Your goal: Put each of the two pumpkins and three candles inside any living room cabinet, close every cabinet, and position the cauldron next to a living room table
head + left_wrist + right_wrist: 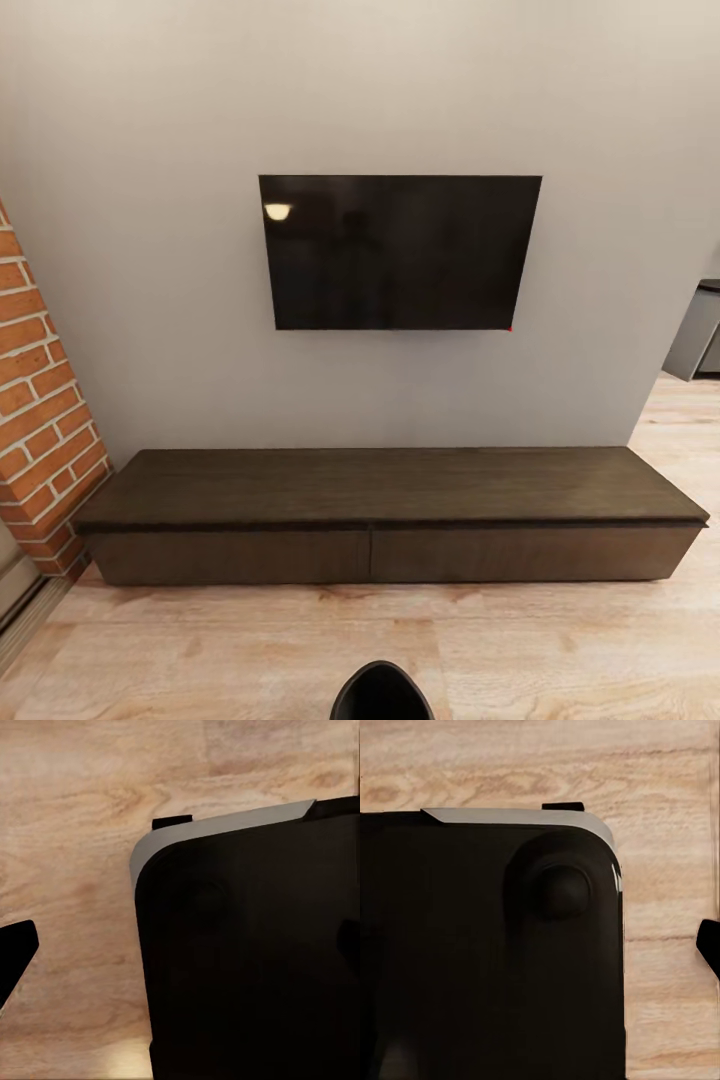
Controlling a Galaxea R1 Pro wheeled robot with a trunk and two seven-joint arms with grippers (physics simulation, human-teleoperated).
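Facing cabinet (390, 520) — drawers shut, top bare | TV (398, 252) above | brick wall (40, 400) left | hands: cannot tell

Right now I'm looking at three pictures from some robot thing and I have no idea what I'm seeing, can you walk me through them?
It is a simulated wheeled robot with two arms. The big picture comes from its head camera: it faces a long dark-brown cabinet with both drawer fronts shut and a bare top, under a wall-mounted TV, beside a brick wall. The other two come from cameras on each wrist, pointing down at the robot's black base and the wooden floor. Whether either end effector holds anything cannot be told.
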